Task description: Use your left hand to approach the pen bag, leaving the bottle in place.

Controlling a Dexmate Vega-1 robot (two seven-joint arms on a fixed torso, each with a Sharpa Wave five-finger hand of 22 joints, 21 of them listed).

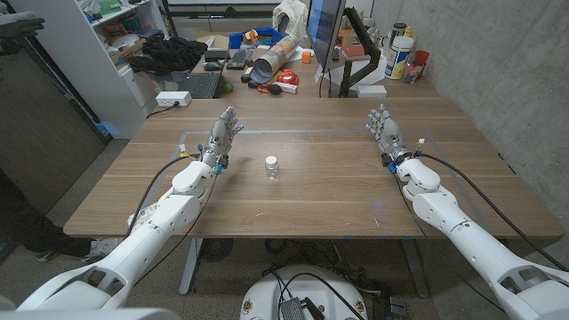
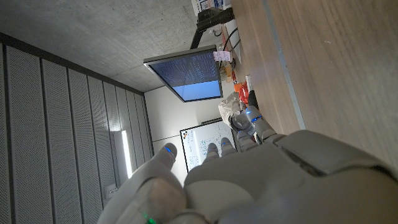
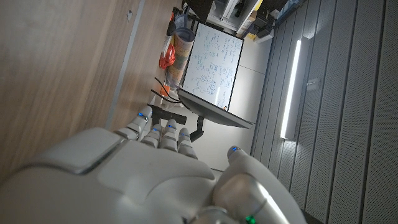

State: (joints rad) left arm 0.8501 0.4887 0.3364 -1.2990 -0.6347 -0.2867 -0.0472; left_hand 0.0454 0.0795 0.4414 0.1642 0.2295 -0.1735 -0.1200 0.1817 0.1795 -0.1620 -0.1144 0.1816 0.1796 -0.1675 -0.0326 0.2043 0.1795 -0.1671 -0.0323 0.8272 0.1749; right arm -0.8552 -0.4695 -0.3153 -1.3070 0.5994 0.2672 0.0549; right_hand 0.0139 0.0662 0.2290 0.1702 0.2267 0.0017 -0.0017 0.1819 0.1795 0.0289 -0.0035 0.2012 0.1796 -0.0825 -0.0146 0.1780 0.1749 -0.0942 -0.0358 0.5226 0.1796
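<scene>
A small clear bottle (image 1: 272, 168) with a white cap stands upright near the middle of the wooden table (image 1: 320, 200). My left hand (image 1: 222, 133) is held up over the table to the bottle's left and a little farther back, a short gap away, fingers apart and holding nothing. In the left wrist view the palm side of the left hand (image 2: 249, 180) points along the table toward the far desk. My right hand (image 1: 384, 129) is raised over the right side of the table, fingers spread and empty; the right wrist view looks over the palm side of my right hand (image 3: 143, 180).
Thin pale tape lines (image 1: 267, 131) mark the tabletop between my hands. Behind the table a cluttered desk holds a monitor (image 1: 324, 36), a keyboard (image 1: 200, 86), a cardboard tube (image 1: 271, 58) and red items (image 1: 289, 78). White shelves (image 1: 107, 53) stand at the far left.
</scene>
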